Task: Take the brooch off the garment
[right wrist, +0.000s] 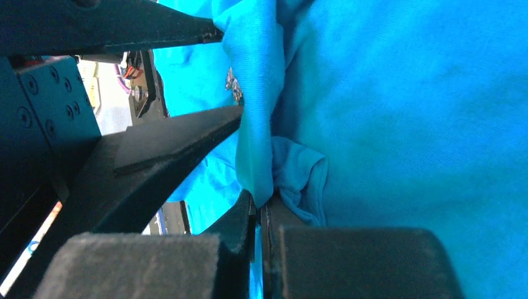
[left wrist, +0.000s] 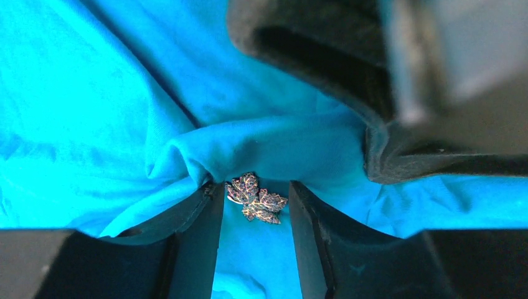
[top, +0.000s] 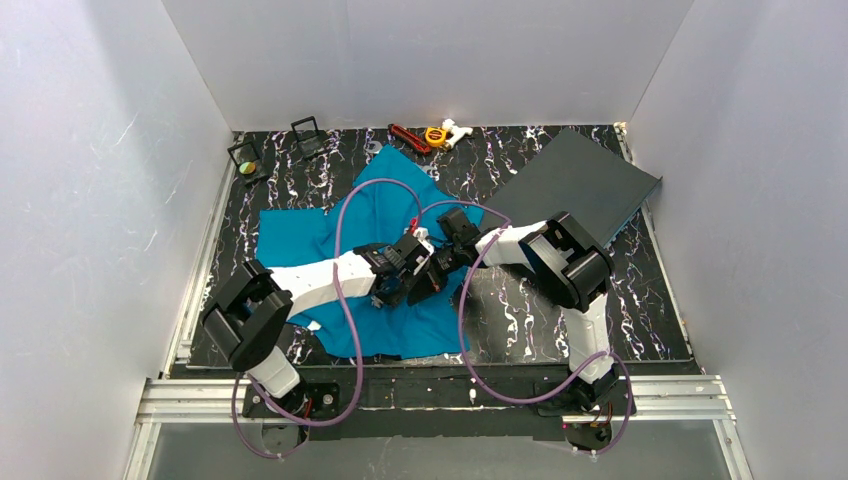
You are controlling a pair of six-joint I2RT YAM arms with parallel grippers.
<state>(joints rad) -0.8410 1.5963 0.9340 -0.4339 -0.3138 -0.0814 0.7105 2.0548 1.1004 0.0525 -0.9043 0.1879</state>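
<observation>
The garment (top: 310,240), a teal-blue T-shirt, lies spread across the marbled table. The brooch (left wrist: 256,197), a small metallic leaf, is pinned to the cloth just below a raised fold. My left gripper (left wrist: 255,187) is open and straddles the brooch; the leaf's left edge is at the left finger (left wrist: 199,230) and a gap remains on the right. My right gripper (right wrist: 261,202) is shut on a pinched fold of the garment (right wrist: 398,124) right beside it. Past that fold the brooch (right wrist: 233,84) peeks out between the left gripper's fingers (right wrist: 180,137). In the top view both grippers (top: 412,262) (top: 432,268) meet mid-shirt.
A flat dark grey board (top: 575,185) lies at the back right, close to the right arm. A red cutter (top: 410,137), a yellow tape measure (top: 437,135) and two small black stands (top: 245,158) sit along the back edge. White walls enclose the table.
</observation>
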